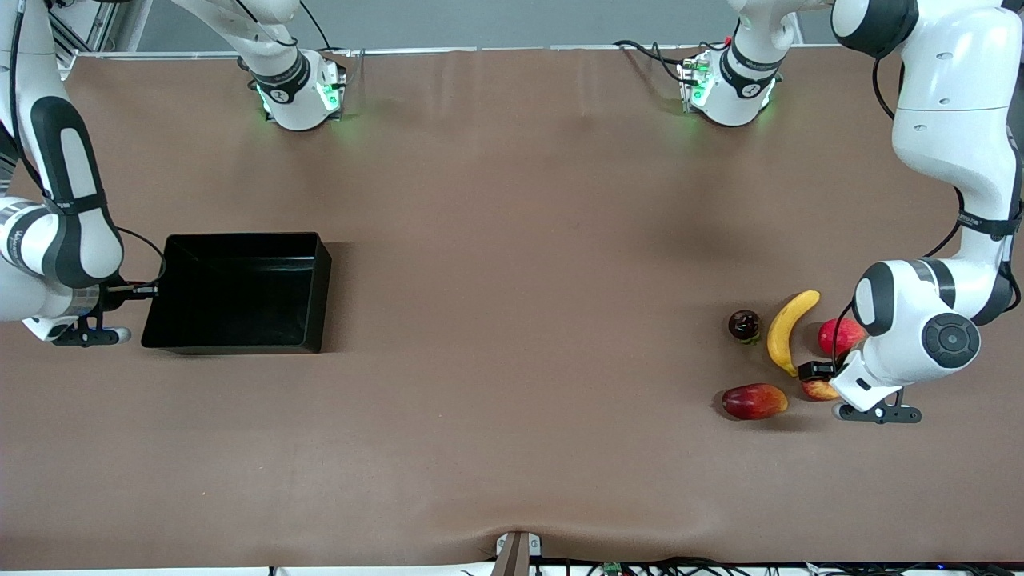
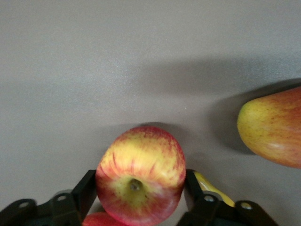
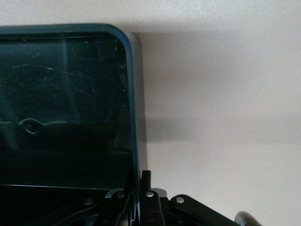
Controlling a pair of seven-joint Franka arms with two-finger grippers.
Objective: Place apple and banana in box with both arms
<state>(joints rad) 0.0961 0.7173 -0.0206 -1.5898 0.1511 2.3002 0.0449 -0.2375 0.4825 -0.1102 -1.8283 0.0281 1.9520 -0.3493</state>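
The apple [image 1: 821, 390], red with yellow streaks, sits on the table at the left arm's end; in the left wrist view it [image 2: 140, 174] fills the space between my fingers. My left gripper [image 1: 818, 381] is still wide open and closing around it, one pad at each side. The yellow banana [image 1: 790, 330] lies just beside the apple, farther from the front camera; a sliver of it [image 2: 212, 189] shows past one finger. The black box [image 1: 240, 238] stands at the right arm's end. My right gripper [image 1: 148, 290] is shut on the box's end wall [image 3: 134, 94], one finger inside and one outside [image 3: 146, 181].
A plain red round fruit [image 1: 840, 336] lies beside the banana, partly under the left arm. A red-orange mango-like fruit [image 1: 754, 401] lies nearer the front camera, also in the left wrist view [image 2: 275, 127]. A small dark round fruit [image 1: 744, 325] sits beside the banana.
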